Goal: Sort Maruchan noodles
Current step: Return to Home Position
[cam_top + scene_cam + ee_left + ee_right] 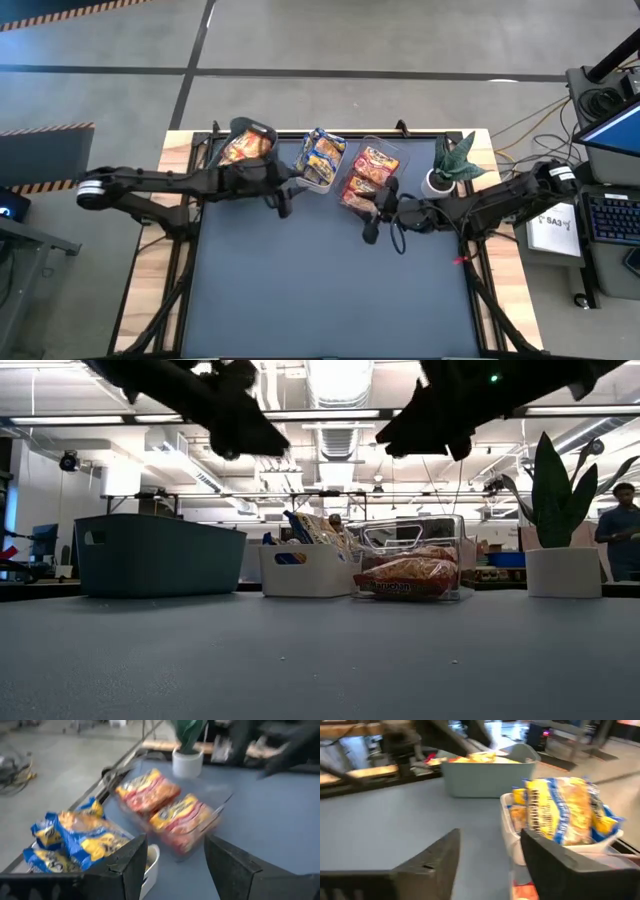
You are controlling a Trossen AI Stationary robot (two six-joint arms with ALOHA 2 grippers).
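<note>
Three bins: grey-green bin (pixel 150 555), white bin (pixel 305 572) and clear bin (pixel 410 532) stand in a row along the far edge of the table (pixel 330 290).
Noodles, location: orange-red packets (pixel 243 148) lie in the grey-green bin; blue-and-yellow packets (pixel 324 155) are heaped above the white bin's rim; red-and-yellow packets (pixel 368 175) fill the clear bin. No packet shows on the bare table.
Left gripper (pixel 175 842): fingers spread, nothing between them; it hangs above the table just in front of the white bin.
Right gripper (pixel 490 832): fingers likewise spread and empty; it hangs just in front of the clear bin, with the plant (pixel 450 165) close beside its arm.
Height: in the low view both arms sit above the bin rims.
Step in hand (judged): sorting looks complete, so both arms need only retract to rest.
Method: lift first, then draw each arm back toward its own side, so that no finger rakes the piled blue packets.
Caution: the right arm should swing wide of the plant pot, and both grippers should go home empty.
</note>
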